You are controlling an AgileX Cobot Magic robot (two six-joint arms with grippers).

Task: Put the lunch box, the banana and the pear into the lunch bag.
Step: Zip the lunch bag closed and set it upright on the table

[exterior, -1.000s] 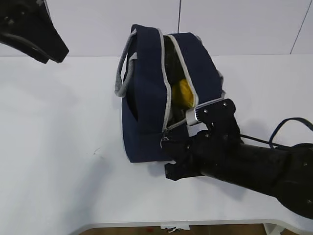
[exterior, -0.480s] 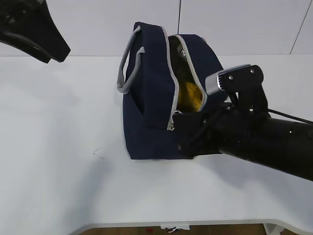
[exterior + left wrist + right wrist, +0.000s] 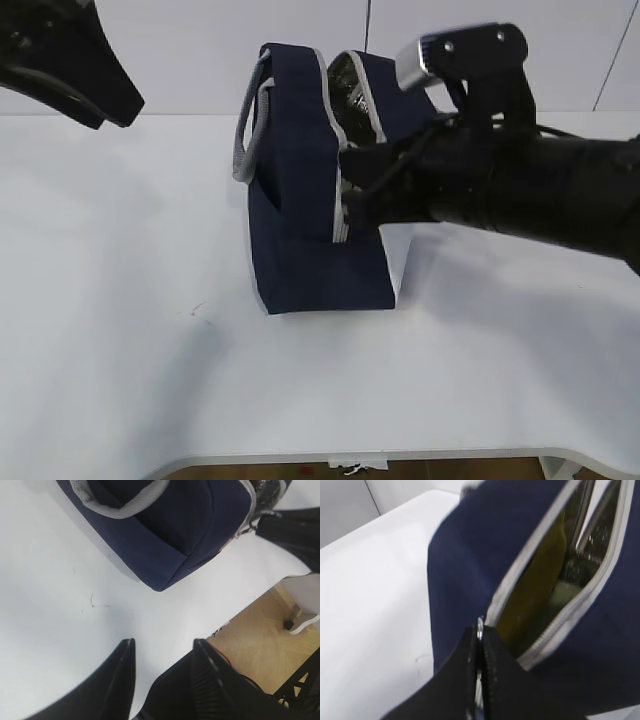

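The navy lunch bag stands upright on the white table, its grey zipper partly open along the top. It also shows in the left wrist view and the right wrist view. My right gripper is shut on the metal zipper pull at the near end of the opening. A yellow fruit shows inside the gap; I cannot tell whether it is the banana or the pear. The lunch box is hidden. My left gripper is open and empty, up at the left, away from the bag.
The bag's grey strap handle hangs at its left side. The table's front edge and the floor show in the left wrist view. A faint scratch marks the table left of the bag.
My right gripper has risen and moved back along the bag with the zipper pull. The opening has narrowed and the yellow fruit no longer shows in the exterior view. The bag still stands upright.
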